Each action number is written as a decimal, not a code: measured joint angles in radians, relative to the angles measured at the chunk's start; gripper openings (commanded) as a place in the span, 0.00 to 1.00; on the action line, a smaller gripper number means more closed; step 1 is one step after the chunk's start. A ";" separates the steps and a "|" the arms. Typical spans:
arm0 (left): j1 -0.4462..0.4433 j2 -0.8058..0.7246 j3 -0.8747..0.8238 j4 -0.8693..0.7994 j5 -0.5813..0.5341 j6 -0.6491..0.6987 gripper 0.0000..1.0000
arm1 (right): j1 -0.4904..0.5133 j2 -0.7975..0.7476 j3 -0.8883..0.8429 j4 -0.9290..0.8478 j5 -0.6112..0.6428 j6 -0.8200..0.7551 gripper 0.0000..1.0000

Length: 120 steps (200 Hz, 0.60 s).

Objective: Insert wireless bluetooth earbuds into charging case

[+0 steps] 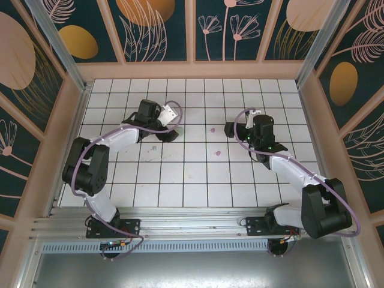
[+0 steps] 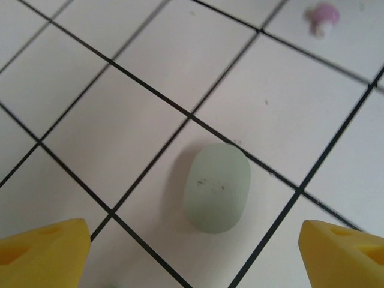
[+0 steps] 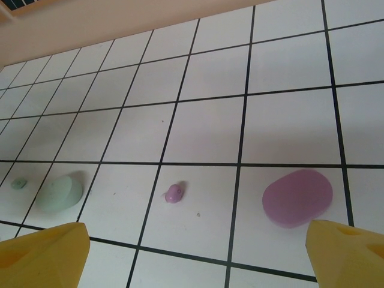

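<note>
Left gripper [image 2: 192,261]: jaws spread wide and empty, with the matte, speckled mint case [image 2: 216,188], a smooth pebble shape, just ahead. Right gripper [image 3: 195,258]: jaws released too. The tiny rounded purple earbud [image 3: 174,193] lies on the white tiled table [image 3: 288,60], between the mint case and the smooth oval purple case [image 3: 297,197].

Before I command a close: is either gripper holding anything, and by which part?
Nothing is held. The left gripper and right gripper stand open; the pale mint-green oval case lies free.
</note>
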 measured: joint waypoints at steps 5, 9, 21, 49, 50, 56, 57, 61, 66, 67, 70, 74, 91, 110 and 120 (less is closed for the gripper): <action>-0.006 0.008 0.000 -0.007 -0.002 0.017 0.90 | 0.000 0.003 0.003 -0.003 0.000 0.000 0.93; -0.010 0.013 0.000 -0.013 -0.005 0.028 0.90 | 0.001 0.008 0.007 -0.006 0.000 0.000 0.94; -0.019 0.029 0.004 -0.033 -0.006 0.055 0.90 | 0.001 0.022 0.023 -0.018 0.000 0.000 0.94; -0.028 0.093 0.067 -0.083 -0.006 0.082 0.86 | 0.001 0.054 0.063 -0.038 0.000 -0.002 0.94; -0.028 0.095 0.069 -0.085 -0.006 0.082 0.86 | 0.001 0.055 0.065 -0.039 0.000 -0.002 0.94; -0.028 0.113 0.090 -0.095 -0.006 0.082 0.86 | 0.001 0.061 0.072 -0.040 0.000 -0.004 0.94; -0.028 0.115 0.093 -0.096 -0.006 0.082 0.86 | 0.001 0.061 0.073 -0.040 0.000 -0.004 0.94; -0.028 0.126 0.107 -0.101 -0.006 0.082 0.85 | 0.001 0.065 0.079 -0.044 0.000 -0.005 0.94; -0.028 0.138 0.122 -0.106 -0.006 0.082 0.85 | 0.001 0.070 0.085 -0.047 0.000 -0.005 0.94; -0.028 0.140 0.124 -0.107 -0.006 0.082 0.85 | 0.001 0.071 0.087 -0.048 0.000 -0.005 0.94; -0.028 0.146 0.131 -0.108 -0.006 0.082 0.85 | 0.001 0.075 0.092 -0.048 -0.001 -0.005 0.94; -0.027 0.154 0.141 -0.111 -0.006 0.082 0.85 | 0.001 0.080 0.098 -0.052 -0.001 -0.005 0.94; -0.027 0.183 0.171 -0.126 -0.006 0.082 0.85 | 0.001 0.101 0.127 -0.072 -0.008 -0.006 0.94; -0.027 0.220 0.208 -0.148 -0.006 0.082 0.84 | 0.001 0.117 0.150 -0.089 -0.021 -0.010 0.94; -0.027 0.241 0.229 -0.164 -0.006 0.082 0.83 | 0.001 0.119 0.154 -0.093 -0.027 -0.014 0.94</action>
